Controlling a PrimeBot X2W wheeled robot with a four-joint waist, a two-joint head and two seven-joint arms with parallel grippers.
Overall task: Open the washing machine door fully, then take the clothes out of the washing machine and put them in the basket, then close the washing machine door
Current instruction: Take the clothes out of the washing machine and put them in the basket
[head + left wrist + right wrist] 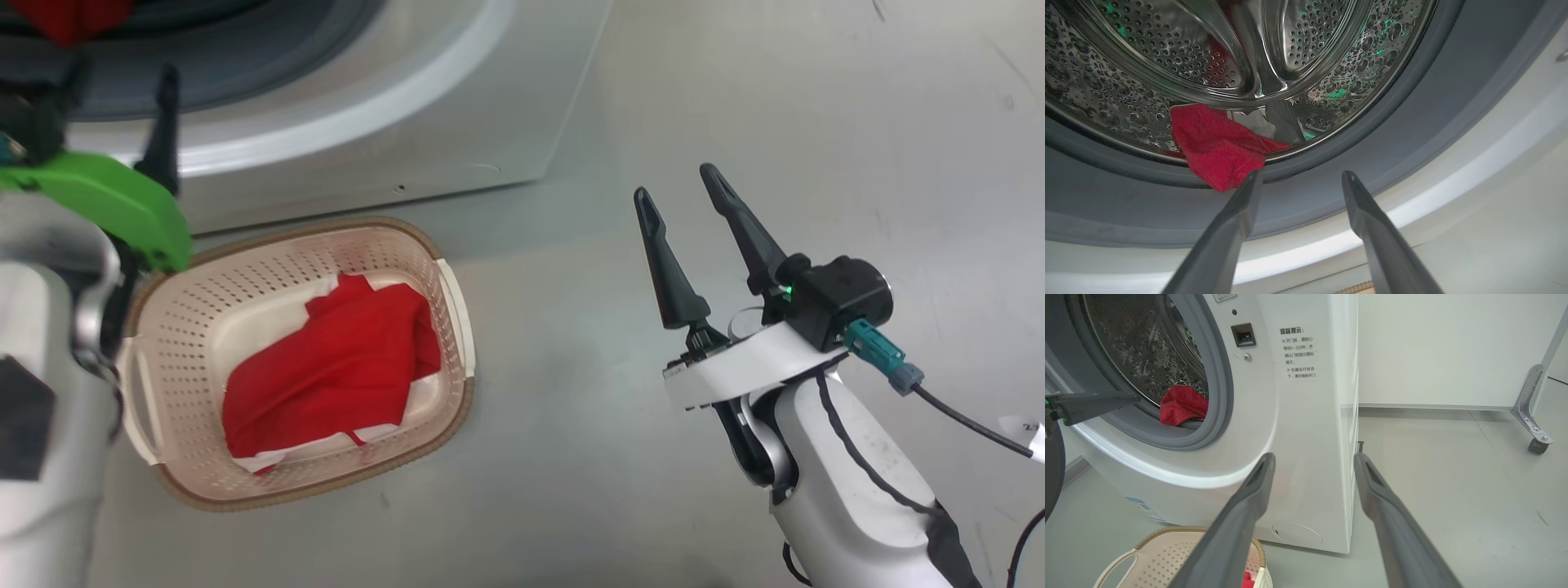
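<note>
1. Looking down from the head, the washing machine is at 11 o'clock. The basket sits on the floor at 8 o'clock, just beside the machine's front.
2. A red garment with bits of white at its edges lies crumpled on the bottom of the basket.
3. The left hand is wide, with nothing between its 2 fingers. It points at the round open mouth of the machine.
4. In the left wrist view, more red clothes lie at 9 o'clock, at the low edge of the steel drum. One corner hangs over onto the grey rubber ring. A bit of white cloth shows behind the red.
5. The tip of that hand's 9 o'clock finger looks just beside the hanging corner. I cannot tell if it touches.
6. The right hand is wide too and holds nothing. In the head view it is over the bare floor at 3 o'clock, well apart from the basket.
7. In the right wrist view, a printed label is on the machine's white front at 12 o'clock. A blue sticker is low down at 8 o'clock, and the basket's rim is at 7 o'clock.
8. A small wheel on a metal leg stands at 3 o'clock.
</note>
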